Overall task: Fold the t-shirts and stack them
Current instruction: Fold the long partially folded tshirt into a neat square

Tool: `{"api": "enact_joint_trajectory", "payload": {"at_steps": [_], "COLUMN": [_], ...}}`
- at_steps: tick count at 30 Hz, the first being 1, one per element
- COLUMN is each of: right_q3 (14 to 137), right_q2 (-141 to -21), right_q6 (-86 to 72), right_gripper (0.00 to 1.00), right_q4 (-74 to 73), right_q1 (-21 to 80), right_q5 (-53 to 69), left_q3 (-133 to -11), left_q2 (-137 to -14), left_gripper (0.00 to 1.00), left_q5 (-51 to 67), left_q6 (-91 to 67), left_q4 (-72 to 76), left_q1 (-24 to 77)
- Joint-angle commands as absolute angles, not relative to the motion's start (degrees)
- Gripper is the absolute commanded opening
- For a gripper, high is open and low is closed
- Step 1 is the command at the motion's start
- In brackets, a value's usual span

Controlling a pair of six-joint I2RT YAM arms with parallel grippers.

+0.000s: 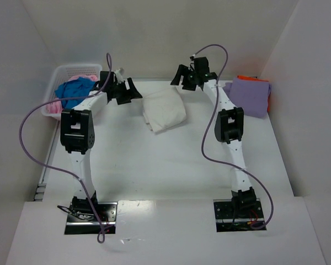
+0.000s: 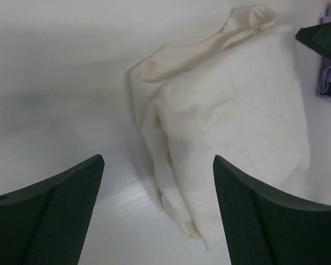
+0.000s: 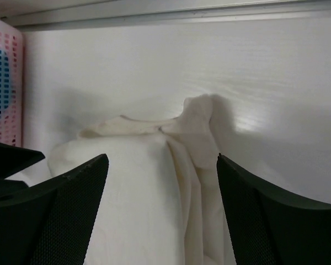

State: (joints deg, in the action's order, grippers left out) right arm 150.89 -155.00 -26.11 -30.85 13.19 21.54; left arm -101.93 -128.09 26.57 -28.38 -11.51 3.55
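- The cream shirt (image 1: 163, 112) lies as a loose, creased bundle at the middle of the counter's (image 1: 171, 165) far edge, with one rumpled corner poking up.
- The left pincer (image 2: 157, 165) is open and empty, just left of it.
- The right pincer (image 3: 161, 163) is open and empty, at its right.
- A folded lavender shirt (image 1: 248, 95) lies on an orange shirt (image 1: 247, 78) in the far right corner.
- A blue shirt (image 1: 74, 88) and a pink shirt (image 1: 54, 107) are heaped in the basket (image 1: 71, 67) at the far left.

White links (image 1: 81, 168), black joint housings (image 1: 75, 130), purple cables (image 1: 20, 134), black tool fingers (image 2: 44, 221), apparently mesh-textured.
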Motion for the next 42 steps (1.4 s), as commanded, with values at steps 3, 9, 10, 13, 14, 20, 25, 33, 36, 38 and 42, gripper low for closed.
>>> {"api": "enact_joint_trajectory", "payload": {"at_steps": [3,9,10,13,14,20,25,33,36,38,42], "right_q3": [128.3,106.7,105.0,100.6,99.3,97.0,94.0,91.5,90.9,90.9,90.2], "right_q2": [-134.4,-124.3,-123.0,-122.4,-122.4,-124.9,-124.2,-122.4,-120.4,-117.5,-108.7], "right_q6": [-21.6,-21.0,-21.0,-21.0,-21.0,-21.0,-21.5,-20.3,-20.3,-21.1,-22.2], "right_gripper": [0.88,0.97,0.97,0.97,0.97,0.76,0.54,0.50,0.61,0.80,0.84], "right_q4": [-23.7,-16.9,-16.3,-14.3,-14.3,-13.6,-12.0,-13.5,-14.9,-15.5,-14.4], "right_q1": [13.0,13.0,13.0,13.0,13.0,13.0,13.0,13.0,13.0,13.0,12.5], "right_q5": [18.8,17.3,17.3,18.1,18.7,19.2,19.2,12.1,8.1,5.4,4.8], "left_q3": [-94.1,-86.4,-85.9,-85.3,-85.3,-87.3,-87.3,-81.3,-80.7,-81.4,-85.3], "left_q2": [-120.2,-116.7,-116.7,-116.7,-116.7,-119.2,-119.2,-112.7,-110.0,-107.9,-104.9], "left_gripper": [0.88,0.92,0.92,0.93,0.93,0.94,0.94,0.89,0.86,0.85,0.84], "left_q5": [32.2,30.9,29.9,26.7,26.7,26.0,26.0,26.6,26.6,27.3,30.0], "left_q6": [-25.8,-25.9,-25.9,-25.9,-25.9,-25.9,-26.5,-27.1,-25.8,-25.8,-25.8], "left_q4": [-7.7,-6.2,-6.2,-5.7,-5.7,-6.9,-7.5,-8.7,-11.5,-12.2,-12.8], "left_q1": [4.5,6.2,6.2,7.5,8.1,10.4,11.5,11.5,11.5,11.5,11.5]}}
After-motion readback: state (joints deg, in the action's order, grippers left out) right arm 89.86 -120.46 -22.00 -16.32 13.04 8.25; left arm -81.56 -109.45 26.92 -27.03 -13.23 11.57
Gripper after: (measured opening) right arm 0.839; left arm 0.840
